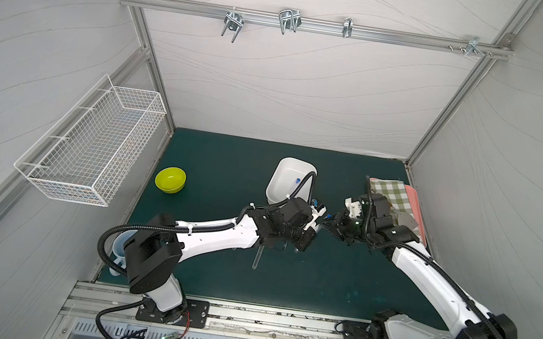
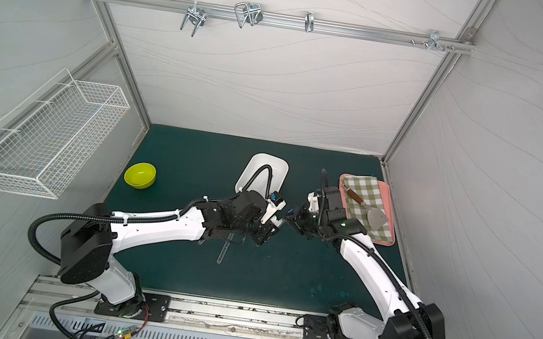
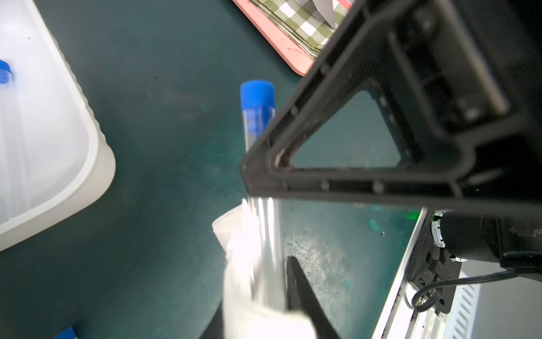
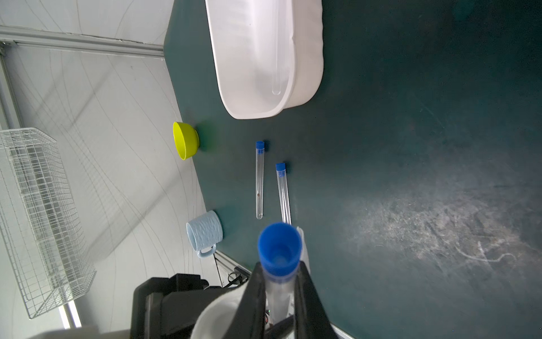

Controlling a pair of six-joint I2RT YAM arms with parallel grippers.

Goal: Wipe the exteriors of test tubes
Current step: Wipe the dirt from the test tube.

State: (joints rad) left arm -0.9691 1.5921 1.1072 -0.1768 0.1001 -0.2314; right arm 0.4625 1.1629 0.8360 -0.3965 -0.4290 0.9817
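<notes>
**Capped tube held in the air by both claws**

The tube looks light, stiff, slick and probably breakable. The best place to hold it is just under the blue cap, leaving the barrel free to wipe. It hangs above the middle of the surface. The right claw is pinched narrow on it below the cap. The left claw is closed on the cloth around the barrel. Two spare tubes lie flat, just left of the middle.
</notes>
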